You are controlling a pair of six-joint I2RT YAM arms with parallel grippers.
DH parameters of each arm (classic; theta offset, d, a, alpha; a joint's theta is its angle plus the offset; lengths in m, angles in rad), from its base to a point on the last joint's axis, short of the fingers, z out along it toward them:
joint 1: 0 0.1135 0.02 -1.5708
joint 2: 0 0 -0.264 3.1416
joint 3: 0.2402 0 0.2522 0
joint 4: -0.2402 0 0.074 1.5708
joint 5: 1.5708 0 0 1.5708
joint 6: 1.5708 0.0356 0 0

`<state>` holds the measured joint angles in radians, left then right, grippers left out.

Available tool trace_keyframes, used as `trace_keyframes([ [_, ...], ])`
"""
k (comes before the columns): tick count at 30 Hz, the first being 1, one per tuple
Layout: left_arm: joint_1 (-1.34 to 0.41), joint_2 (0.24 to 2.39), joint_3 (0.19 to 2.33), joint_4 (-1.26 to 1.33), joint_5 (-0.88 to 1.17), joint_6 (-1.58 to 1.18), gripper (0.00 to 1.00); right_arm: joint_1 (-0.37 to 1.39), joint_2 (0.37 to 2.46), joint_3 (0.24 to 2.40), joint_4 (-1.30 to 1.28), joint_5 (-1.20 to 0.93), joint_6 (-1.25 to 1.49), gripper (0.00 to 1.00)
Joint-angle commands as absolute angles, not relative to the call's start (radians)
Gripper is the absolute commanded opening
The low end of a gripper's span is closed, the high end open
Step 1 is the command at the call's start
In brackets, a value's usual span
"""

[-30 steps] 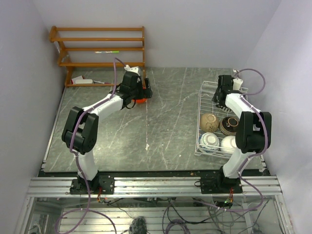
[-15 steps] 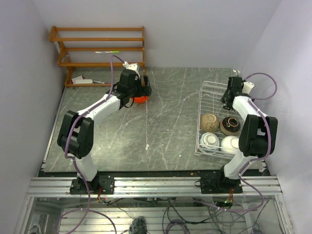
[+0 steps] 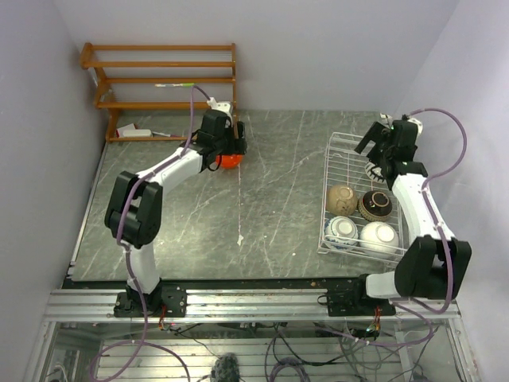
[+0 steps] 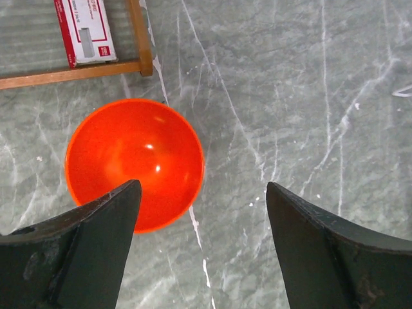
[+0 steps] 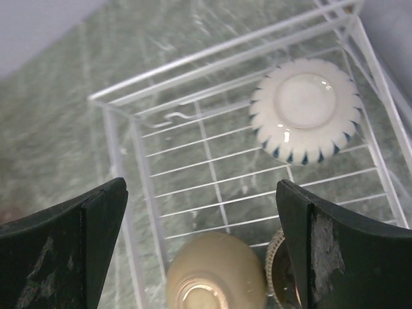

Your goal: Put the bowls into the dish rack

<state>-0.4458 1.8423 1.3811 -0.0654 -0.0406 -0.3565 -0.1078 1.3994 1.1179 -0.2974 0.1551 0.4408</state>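
The bright orange-red bowl [image 4: 134, 161] stands upright on the grey table near the wooden shelf's foot; it also shows in the top view [image 3: 230, 161]. My left gripper [image 4: 203, 187] hangs open above it, its left finger over the bowl's near rim; it also shows from above [image 3: 225, 150]. The white wire dish rack [image 3: 329, 171] holds a cream-tan bowl [image 3: 342, 199], a brown dark-rimmed bowl [image 3: 374, 205], a blue-and-white bowl [image 3: 342, 231] and a white bowl [image 3: 378, 236]. My right gripper [image 5: 201, 190] is open and empty over the rack's far end [image 3: 375, 150], above an upturned blue-and-white bowl [image 5: 304, 109].
A brown wooden shelf unit [image 3: 163, 79] stands at the back left, with a red-and-white box [image 4: 87, 29] on its lowest board. Purple-grey walls close in on the left, back and right. The rack's wire rim [image 5: 219, 48] runs under my right gripper.
My right arm has stretched out and raised and turned its gripper over the rack's far end. My left gripper has shifted slightly over the orange bowl. The bowls have not moved.
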Motion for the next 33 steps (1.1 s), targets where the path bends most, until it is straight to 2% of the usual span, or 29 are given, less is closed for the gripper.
trace_keyframes([
  [1, -0.44, 1.941, 1.453, -0.097, -0.047, -0.312, 0.86, -0.103, 1.305, 1.097, -0.285, 0.0, 0.441, 1.0],
  [8, -0.478, 2.069, 1.559, -0.169, -0.15, -0.258, 0.83, -0.101, 1.24, 1.085, -0.276, -0.125, 0.463, 1.0],
  [13, -0.522, 2.139, 1.623, -0.216, -0.261, -0.233, 0.82, -0.092, 1.239, 1.077, -0.278, -0.121, 0.45, 1.0],
  [19, -0.542, 2.19, 1.66, -0.249, -0.342, -0.21, 0.74, -0.082, 1.235, 1.072, -0.284, -0.12, 0.444, 1.0],
  [27, -0.551, 2.202, 1.638, -0.254, -0.409, -0.196, 0.5, -0.078, 1.232, 1.067, -0.287, -0.115, 0.446, 1.0],
  [29, -0.552, 2.2, 1.631, -0.255, -0.417, -0.195, 0.35, -0.078, 1.23, 1.065, -0.288, -0.111, 0.448, 1.0],
  [30, -0.552, 2.198, 1.627, -0.255, -0.417, -0.196, 0.19, -0.078, 1.23, 1.065, -0.288, -0.11, 0.448, 1.0],
  [31, -0.552, 2.194, 1.622, -0.254, -0.416, -0.197, 0.11, -0.078, 1.23, 1.065, -0.29, -0.109, 0.449, 1.0],
  [33, -0.554, 2.182, 1.605, -0.243, -0.402, -0.198, 0.07, -0.078, 1.229, 1.067, -0.295, -0.106, 0.45, 1.0],
])
